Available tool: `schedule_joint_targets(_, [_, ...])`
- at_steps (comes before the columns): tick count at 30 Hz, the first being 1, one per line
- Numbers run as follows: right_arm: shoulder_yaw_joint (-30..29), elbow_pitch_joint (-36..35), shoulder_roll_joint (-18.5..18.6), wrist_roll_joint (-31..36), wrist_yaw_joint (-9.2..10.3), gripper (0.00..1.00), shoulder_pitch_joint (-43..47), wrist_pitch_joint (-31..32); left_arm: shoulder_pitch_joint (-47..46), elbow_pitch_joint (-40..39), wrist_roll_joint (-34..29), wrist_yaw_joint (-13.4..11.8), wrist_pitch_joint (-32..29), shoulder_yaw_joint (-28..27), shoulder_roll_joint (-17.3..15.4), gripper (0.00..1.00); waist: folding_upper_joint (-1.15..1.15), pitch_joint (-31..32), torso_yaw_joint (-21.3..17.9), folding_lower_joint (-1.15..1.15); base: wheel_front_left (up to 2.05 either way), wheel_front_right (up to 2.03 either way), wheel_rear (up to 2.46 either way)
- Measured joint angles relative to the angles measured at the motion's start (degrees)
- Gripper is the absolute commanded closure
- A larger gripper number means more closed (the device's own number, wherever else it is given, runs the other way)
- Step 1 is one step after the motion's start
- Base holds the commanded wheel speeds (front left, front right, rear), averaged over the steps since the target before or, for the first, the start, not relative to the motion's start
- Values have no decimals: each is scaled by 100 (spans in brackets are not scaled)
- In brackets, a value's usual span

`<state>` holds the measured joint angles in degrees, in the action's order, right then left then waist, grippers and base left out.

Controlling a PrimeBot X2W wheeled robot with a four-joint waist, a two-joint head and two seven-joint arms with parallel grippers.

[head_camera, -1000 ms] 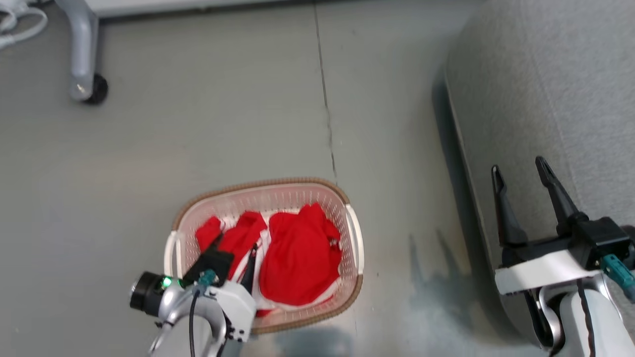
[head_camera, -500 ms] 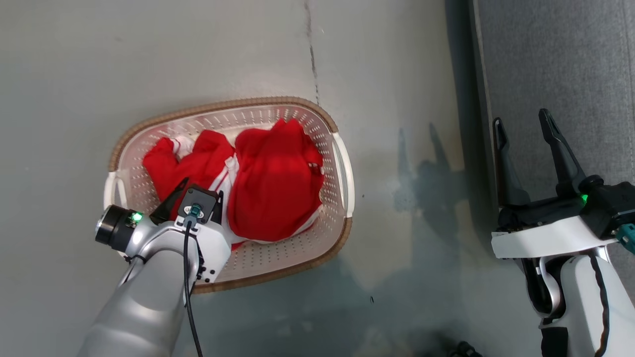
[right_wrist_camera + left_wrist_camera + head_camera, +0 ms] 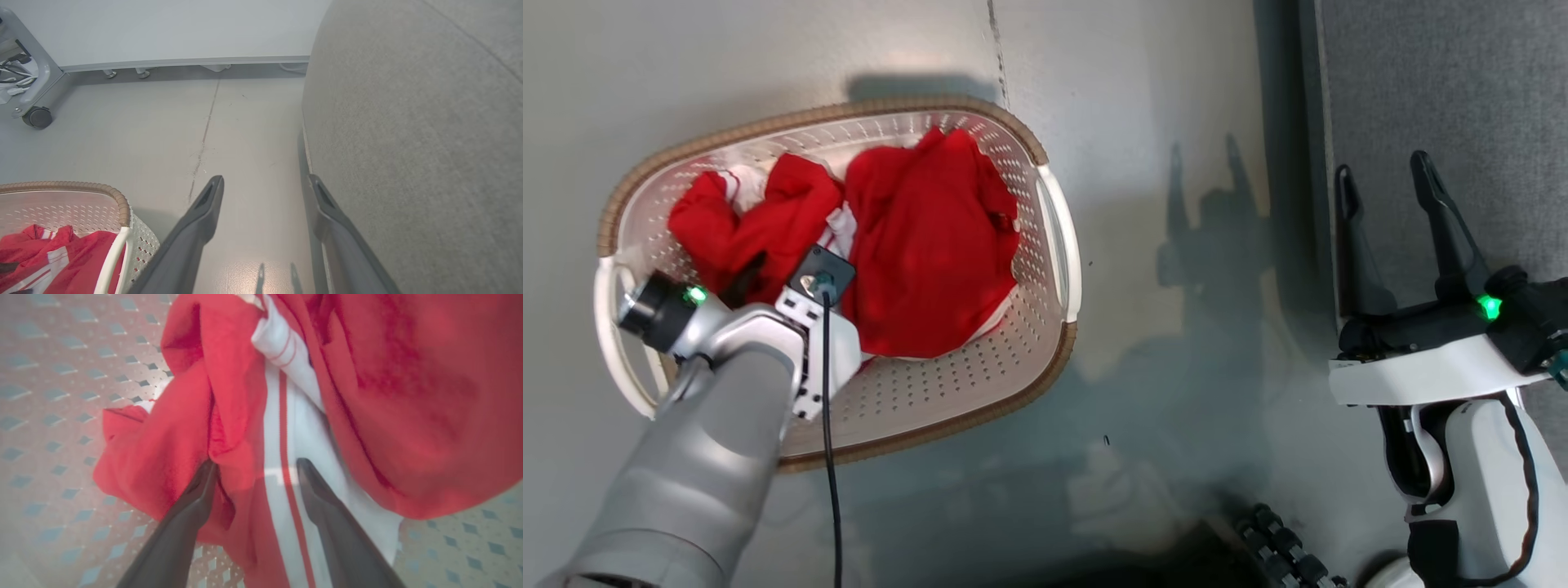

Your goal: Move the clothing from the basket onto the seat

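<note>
Likely a lab or test room staged as a home corner: bare grey floor (image 3: 143, 134) with a seam, plain white raised panel, a metal frame (image 3: 39, 73) on a caster (image 3: 37, 117) with loose cables (image 3: 10, 77), alongside a fabric seat (image 3: 408, 143) and a laundry basket (image 3: 809, 122).

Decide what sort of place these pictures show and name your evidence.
Probably a lab room staged as a living area: a grey upholstered seat, a laundry basket of red clothing on smooth floor, a castor-wheeled metal frame.
</note>
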<state>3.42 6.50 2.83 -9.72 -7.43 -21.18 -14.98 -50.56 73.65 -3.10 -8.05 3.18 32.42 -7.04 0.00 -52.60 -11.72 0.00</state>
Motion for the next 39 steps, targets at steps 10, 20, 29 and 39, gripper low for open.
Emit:
schedule_joint_targets(10, [224, -22, -5, -247, 0, 0, -81, 0, -405, 12, -301, 178, -777, 410, -371, 0, 0, -384, -285, 0, 0, 0, 0])
schedule_joint_targets(20, [412, -96, -20, -380, -5, 0, -118, -16, -694, -7, -385, 344, -1351, 587, -621, 0, 0, -690, -534, 0, 0, 0, 0])
schedule_joint_targets(29, [413, -109, -23, -390, -7, 0, -101, -18, -772, -34, -229, 424, -1758, 597, -543, 100, 0, -742, -546, 0, 0, 0, 0])
schedule_joint_targets(39, [421, -19, -37, -360, -10, 0, -138, -16, -654, -2, -19, 420, -1836, 554, -561, 100, 0, -526, -555, 0, 0, 0, 0])
